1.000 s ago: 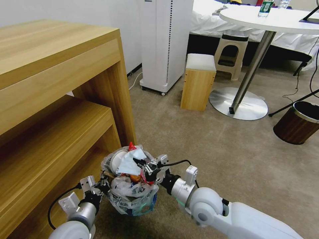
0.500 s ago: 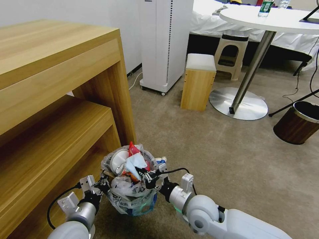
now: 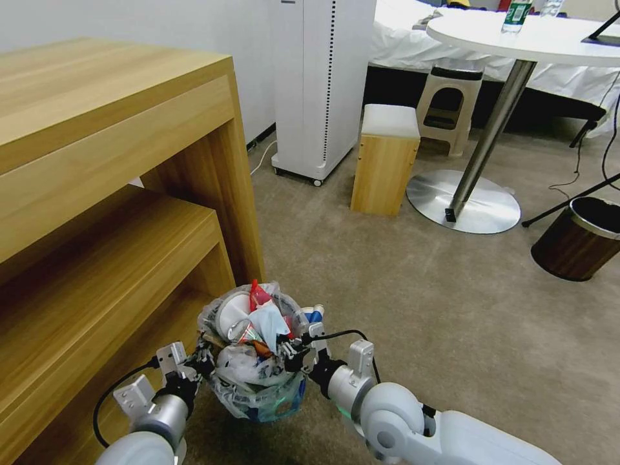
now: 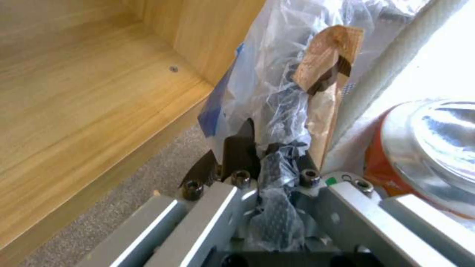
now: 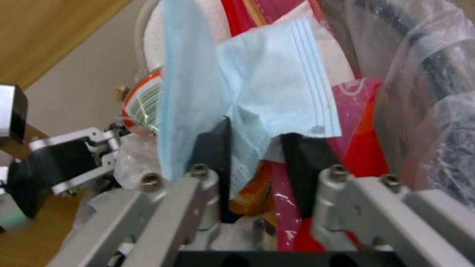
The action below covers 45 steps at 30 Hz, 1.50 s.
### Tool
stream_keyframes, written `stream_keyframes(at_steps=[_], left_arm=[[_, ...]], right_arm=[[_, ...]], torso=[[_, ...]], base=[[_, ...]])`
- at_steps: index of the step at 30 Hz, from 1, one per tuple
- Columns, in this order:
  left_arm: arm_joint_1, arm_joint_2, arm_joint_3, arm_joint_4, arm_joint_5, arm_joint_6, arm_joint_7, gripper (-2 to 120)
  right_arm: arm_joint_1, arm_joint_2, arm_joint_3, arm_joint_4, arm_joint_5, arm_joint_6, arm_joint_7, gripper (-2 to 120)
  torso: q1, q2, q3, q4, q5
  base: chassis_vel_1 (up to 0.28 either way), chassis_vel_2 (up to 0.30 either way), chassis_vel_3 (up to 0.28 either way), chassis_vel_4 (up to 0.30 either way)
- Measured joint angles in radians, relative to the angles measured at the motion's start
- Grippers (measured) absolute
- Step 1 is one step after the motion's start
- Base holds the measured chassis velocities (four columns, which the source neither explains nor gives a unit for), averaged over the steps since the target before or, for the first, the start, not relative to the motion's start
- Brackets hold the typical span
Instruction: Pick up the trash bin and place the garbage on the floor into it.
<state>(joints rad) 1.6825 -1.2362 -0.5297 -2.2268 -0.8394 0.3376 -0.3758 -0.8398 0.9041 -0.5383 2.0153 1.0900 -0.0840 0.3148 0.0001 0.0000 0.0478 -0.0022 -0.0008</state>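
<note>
- Head view: the trash bin (image 3: 258, 381) is held off the floor (image 3: 420, 290), low in front of the robot, just beside the corner leg of the wooden shelf unit (image 3: 129, 194)
- The trash bin is small and round, lined with a crinkly clear plastic bag that bulges over its rim; blue shows through the plastic low down
- The garbage (image 3: 255, 323) is heaped above the rim: a white round piece, a red wrapper tip poking up, a pale blue face mask (image 3: 270, 320) and a crushed can (image 3: 240, 330)
- The left gripper (image 3: 197, 365) is at the bin's left rim; in the left wrist view its dark fingers (image 4: 240, 148) are clenched on a bunched fold of the bag liner (image 4: 277, 174), with a brown paper scrap (image 4: 326, 55) and the orange-sided can (image 4: 425, 141) behind
- The right gripper (image 3: 290, 349) is at the bin's right rim, reaching in over the heap
- In the right wrist view the right gripper's two dark fingers (image 5: 213, 148) stand a little apart with the face mask (image 5: 267, 92) draped between them; whether they pinch it I cannot tell
- That view also shows red and pink wrappers (image 5: 356, 122) under the mask, crinkled clear liner to one side, and the left gripper (image 5: 64, 163) farther off
- Across the carpet stand a wooden stool (image 3: 385, 158), a white round table's metal foot (image 3: 464, 200) and a dark brown bin (image 3: 578, 237)
</note>
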Motion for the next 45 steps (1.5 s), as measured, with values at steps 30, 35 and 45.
stream_keyframes(at_steps=[30, 35, 45], left_arm=[[-0.040, 0.017, -0.022, 0.084, -0.023, -0.004, -0.002, 1], [-0.040, 0.016, -0.024, 0.089, -0.023, -0.007, -0.002, 1], [-0.018, -0.004, -0.043, 0.079, -0.015, -0.016, 0.002, 1]], right_arm=[[-0.094, -0.053, 0.136, 0.104, -0.023, 0.016, -0.016, 100], [-0.116, -0.055, 0.192, 0.124, -0.028, 0.027, -0.015, 100], [-0.140, -0.057, 0.318, 0.127, -0.015, 0.086, -0.009, 100]], torso=[[0.000, 0.000, 0.000, 0.0000, 0.0001], [0.000, 0.000, 0.000, 0.0000, 0.0000], [0.000, 0.000, 0.000, -0.0001, 0.0001]], base=[[0.000, 0.000, 0.000, 0.000], [0.000, 0.000, 0.000, 0.000], [0.000, 0.000, 0.000, 0.000]])
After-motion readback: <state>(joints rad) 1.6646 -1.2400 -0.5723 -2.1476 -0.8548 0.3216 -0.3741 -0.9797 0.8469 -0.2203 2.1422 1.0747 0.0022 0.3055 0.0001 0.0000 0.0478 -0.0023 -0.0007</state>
